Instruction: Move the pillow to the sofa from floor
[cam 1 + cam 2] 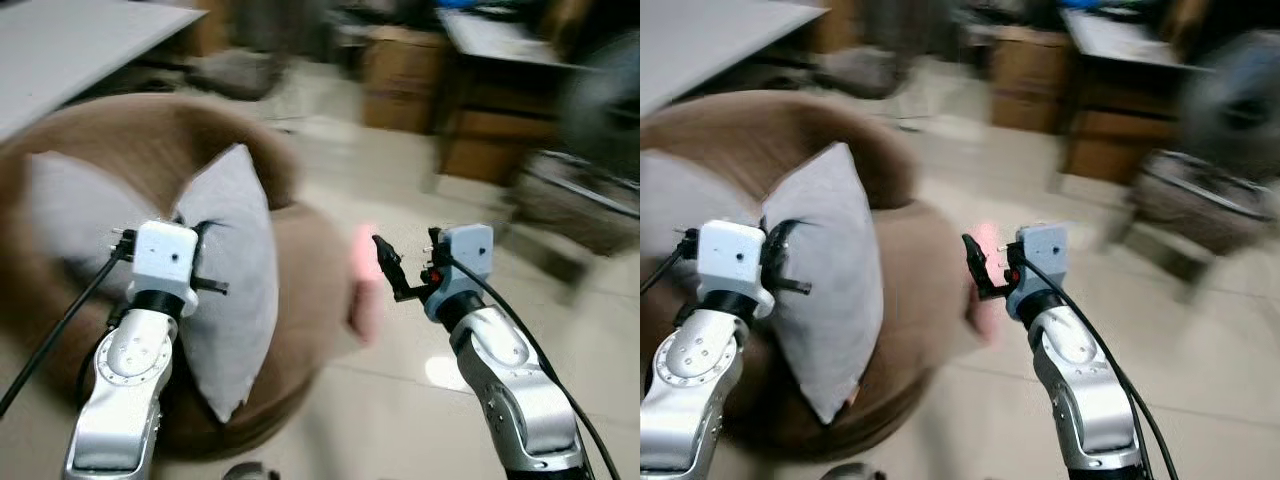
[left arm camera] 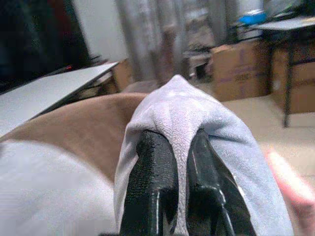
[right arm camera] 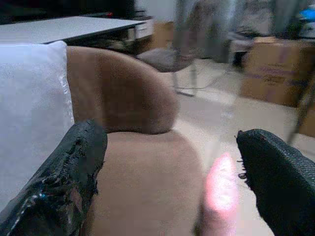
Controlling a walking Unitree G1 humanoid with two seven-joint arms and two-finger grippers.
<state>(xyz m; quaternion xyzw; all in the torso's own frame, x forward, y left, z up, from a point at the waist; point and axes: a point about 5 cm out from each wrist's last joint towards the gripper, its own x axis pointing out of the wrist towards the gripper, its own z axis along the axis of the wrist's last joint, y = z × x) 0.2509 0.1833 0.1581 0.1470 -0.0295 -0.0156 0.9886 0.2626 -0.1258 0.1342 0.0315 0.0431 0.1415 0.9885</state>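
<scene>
Left eye view: the robot's left pincer (image 1: 205,262) is clamped on a grey pillow (image 1: 235,270), holding it upright over the seat of a round brown sofa (image 1: 300,290). The pillow stands on one corner, its lower tip near the sofa's front edge and its upper corner rising in front of the curved backrest. A second pale cushion (image 1: 65,215) lies against the backrest just beside it, on the robot's left.

From the left wrist view, the two black fingers (image 2: 152,191) are closed tight on a fold of the pillow's fabric, which bulges up between and above them.

The right pincer (image 1: 385,262) hangs in the air to the right of the sofa, over the pale tiled floor (image 1: 400,400), well apart from the pillow. In the right wrist view its fingers (image 3: 74,172) are spread wide with nothing between them. A blurred pink object (image 1: 365,285) shows at the sofa's right edge; what it is cannot be told.

Behind, a white desk (image 1: 70,45) stands at the robot's left, and cardboard boxes (image 1: 400,75) sit beside a dark desk (image 1: 490,50) farther back. The background is smeared by motion blur.
</scene>
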